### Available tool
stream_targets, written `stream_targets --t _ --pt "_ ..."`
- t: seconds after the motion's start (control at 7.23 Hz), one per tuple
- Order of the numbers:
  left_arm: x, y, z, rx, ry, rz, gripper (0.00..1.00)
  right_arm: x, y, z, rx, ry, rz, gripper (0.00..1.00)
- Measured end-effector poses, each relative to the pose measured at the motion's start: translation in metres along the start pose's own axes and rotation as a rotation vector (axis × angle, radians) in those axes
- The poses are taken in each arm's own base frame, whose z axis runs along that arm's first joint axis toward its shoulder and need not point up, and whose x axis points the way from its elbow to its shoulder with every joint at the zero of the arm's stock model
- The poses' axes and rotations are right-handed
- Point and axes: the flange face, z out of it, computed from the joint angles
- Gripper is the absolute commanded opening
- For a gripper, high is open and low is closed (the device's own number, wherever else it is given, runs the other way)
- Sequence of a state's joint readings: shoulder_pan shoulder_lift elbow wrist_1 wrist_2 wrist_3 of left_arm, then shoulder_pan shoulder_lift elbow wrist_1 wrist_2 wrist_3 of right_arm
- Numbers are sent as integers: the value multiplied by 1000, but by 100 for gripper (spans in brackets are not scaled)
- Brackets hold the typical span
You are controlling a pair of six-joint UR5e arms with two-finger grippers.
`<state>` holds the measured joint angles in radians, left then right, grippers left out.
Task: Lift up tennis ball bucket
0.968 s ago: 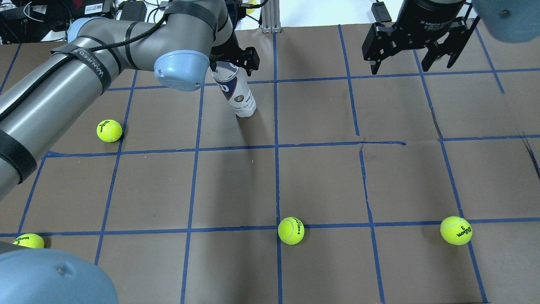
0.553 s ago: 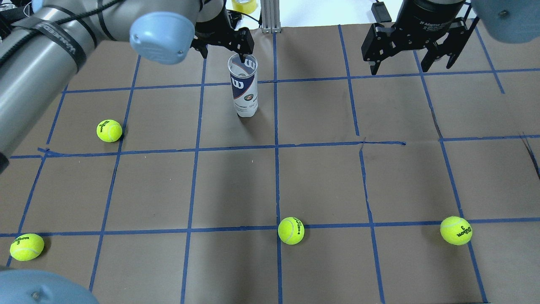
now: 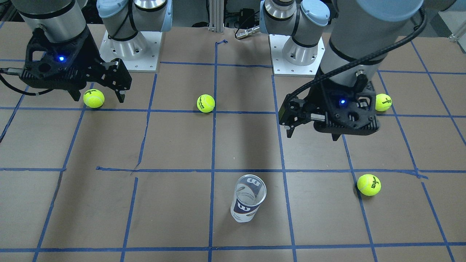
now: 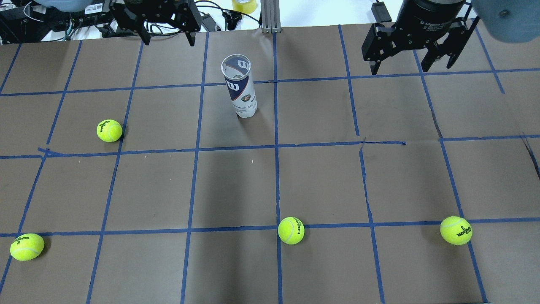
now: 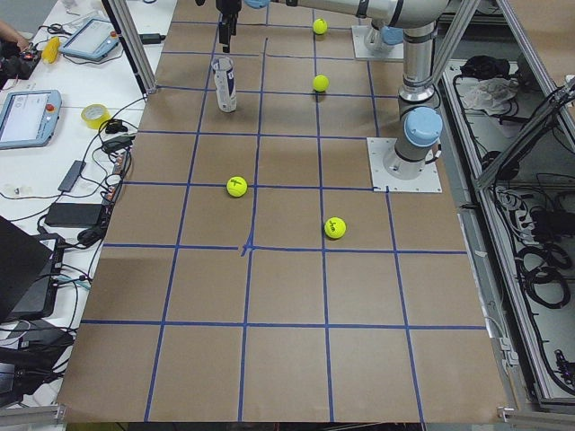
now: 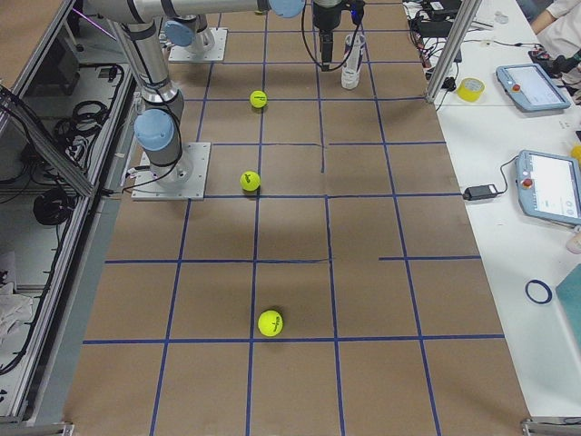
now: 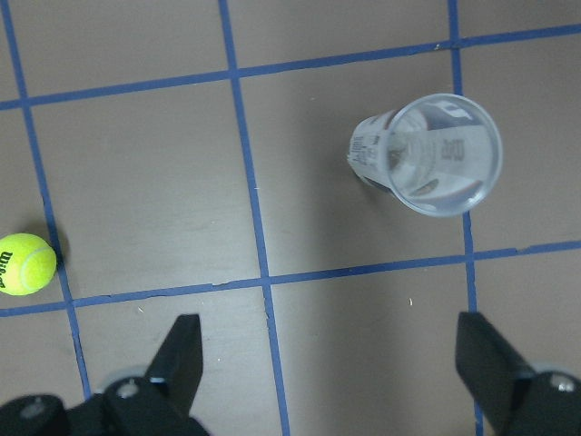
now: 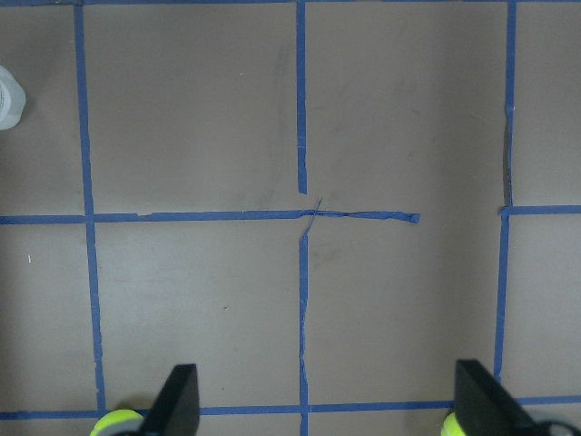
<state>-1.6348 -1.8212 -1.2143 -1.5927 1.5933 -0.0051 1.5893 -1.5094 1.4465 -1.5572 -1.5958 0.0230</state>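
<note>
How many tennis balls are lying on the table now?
4. In the overhead view: left ball, near-left corner ball, near-middle ball, near-right ball. The tennis ball bucket looks empty; none seems hidden.

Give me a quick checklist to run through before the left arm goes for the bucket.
1. Bucket upright on the table: ok.
2. Bucket mouth open, nothing seen inside: ok.
3. Left gripper open and empty: ok.
4. Left gripper lined up on the bucket: not ok. In the wrist view the bucket stands off to one side, not between the fingers.
5. Right gripper out of the way: ok. It is open and well to the side.
6. Balls away from the bucket: ok. All four lie apart from it.
</note>
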Motion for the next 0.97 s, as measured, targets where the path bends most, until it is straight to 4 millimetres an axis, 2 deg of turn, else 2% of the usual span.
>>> stream_targets --t 0.28,0.55,0.69,0.97 --pt "-22 32 -5 -31 1 -30 100 1 0 0 1 7 -1 100" --pt "-58 54 7 -13 -10 -84 100 1 0 0 0 12 -2 100" --pt "-66 65 7 -9 -15 -99 100 1 0 0 0 13 -3 100" --pt "-69 83 10 -13 -18 -106 100 2 0 0 0 13 -3 100"
